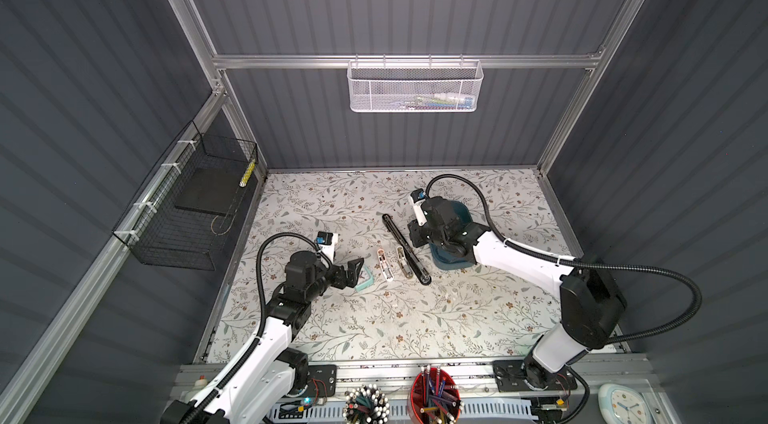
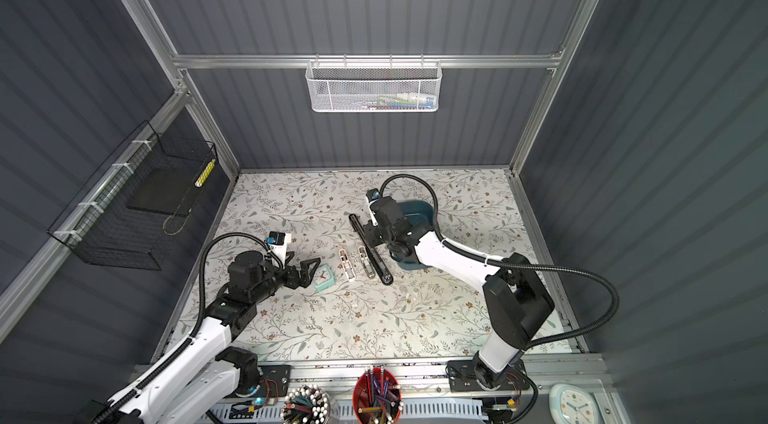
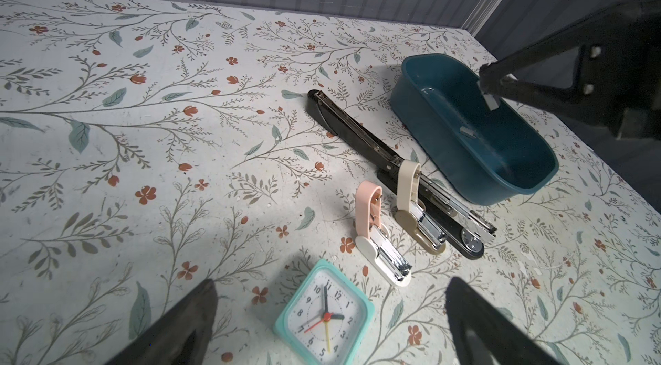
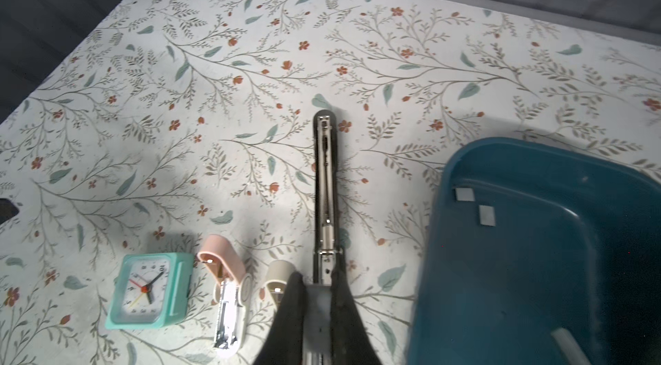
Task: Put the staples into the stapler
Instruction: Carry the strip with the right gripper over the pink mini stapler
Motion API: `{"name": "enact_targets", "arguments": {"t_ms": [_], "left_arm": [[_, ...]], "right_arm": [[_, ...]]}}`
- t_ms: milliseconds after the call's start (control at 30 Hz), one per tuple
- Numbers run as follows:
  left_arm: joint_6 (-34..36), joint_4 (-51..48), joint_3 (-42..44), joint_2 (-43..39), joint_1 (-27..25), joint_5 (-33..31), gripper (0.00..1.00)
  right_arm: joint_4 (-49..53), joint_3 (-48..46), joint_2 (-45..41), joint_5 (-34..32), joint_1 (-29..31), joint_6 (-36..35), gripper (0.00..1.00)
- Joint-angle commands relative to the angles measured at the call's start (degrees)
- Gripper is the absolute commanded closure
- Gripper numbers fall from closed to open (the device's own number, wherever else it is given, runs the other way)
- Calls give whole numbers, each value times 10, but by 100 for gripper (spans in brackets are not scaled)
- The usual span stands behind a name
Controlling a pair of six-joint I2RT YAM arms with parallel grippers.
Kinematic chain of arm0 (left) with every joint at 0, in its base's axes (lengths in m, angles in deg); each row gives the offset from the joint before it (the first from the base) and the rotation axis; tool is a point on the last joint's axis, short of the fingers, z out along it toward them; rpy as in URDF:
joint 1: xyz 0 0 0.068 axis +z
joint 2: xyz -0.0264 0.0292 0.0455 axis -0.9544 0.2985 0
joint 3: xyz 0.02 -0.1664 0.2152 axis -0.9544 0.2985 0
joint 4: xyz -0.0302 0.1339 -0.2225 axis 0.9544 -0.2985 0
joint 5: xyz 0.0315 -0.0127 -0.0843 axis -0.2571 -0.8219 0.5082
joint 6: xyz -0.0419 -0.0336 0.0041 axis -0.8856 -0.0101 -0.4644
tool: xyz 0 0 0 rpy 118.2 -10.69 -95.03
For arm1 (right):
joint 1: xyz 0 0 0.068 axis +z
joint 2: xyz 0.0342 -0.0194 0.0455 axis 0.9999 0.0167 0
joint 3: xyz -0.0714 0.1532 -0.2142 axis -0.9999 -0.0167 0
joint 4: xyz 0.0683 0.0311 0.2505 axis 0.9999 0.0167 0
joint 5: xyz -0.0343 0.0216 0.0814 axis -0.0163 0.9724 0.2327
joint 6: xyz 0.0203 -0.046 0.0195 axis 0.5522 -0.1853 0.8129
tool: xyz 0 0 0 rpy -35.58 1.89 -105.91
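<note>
The right gripper [image 4: 316, 279] is pinched nearly closed on one strip of staples [image 3: 493, 101], whose grey end sticks out past the fingertips. I judge the strip very light but brittle. It is a glued row that would snap or shed staples if bent, and it looks slick enough to twist between the pads. A hold on its two long sides near one end seems best, leaving most of the length free to slide into a channel.

Just beyond the fingertips, in the right wrist view, lies the long black stapler [image 4: 323, 181]. It is opened flat, with its metal channel facing up and running in line with the held strip. The stapler is not being loaded yet, as the strip is still held well above the channel. Beside it sit a beige stapler [image 3: 411, 202] and a pink stapler [image 3: 375, 238], both hinged open.

More loose strips [image 4: 464, 194] lie on the floor of the blue tub [image 4: 461, 274], which sits just beside the black stapler. The right arm reaches forward and inward from its base, across the tub, with the wrist bent down.

The left gripper [image 2: 309, 272] is spread wide and holds nothing. It hangs low by the teal clock [image 3: 323, 313] on the desk [image 1: 374, 318], its arm folded and the forearm pointing toward the staplers.
</note>
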Motion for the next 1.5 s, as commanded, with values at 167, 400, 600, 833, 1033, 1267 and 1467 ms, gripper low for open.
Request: {"name": "enact_targets", "arguments": {"t_ms": [167, 400, 600, 833, 1033, 1267, 1467], "left_arm": [[-3, -8, 18, -36, 1, -16, 0], [-4, -3, 18, -26, 1, -13, 0], [-3, 1, 13, -8, 1, -13, 0], [-2, 4, 10, 3, 1, -13, 0], [2, 8, 12, 0, 1, -6, 0], [0, 6, 19, -19, 1, -14, 0], [-1, 6, 18, -15, 1, -14, 0]], "right_arm": [[-6, 2, 38, -5, 44, 35, 92], [-12, 5, 65, 2, 69, 54, 93], [-11, 1, 71, -6, 81, 55, 93], [-12, -24, 71, -14, 104, 63, 93], [-11, -22, 85, -2, 120, 72, 93], [13, 14, 126, -2, 121, 70, 92], [37, 43, 150, -12, 120, 61, 92]]}}
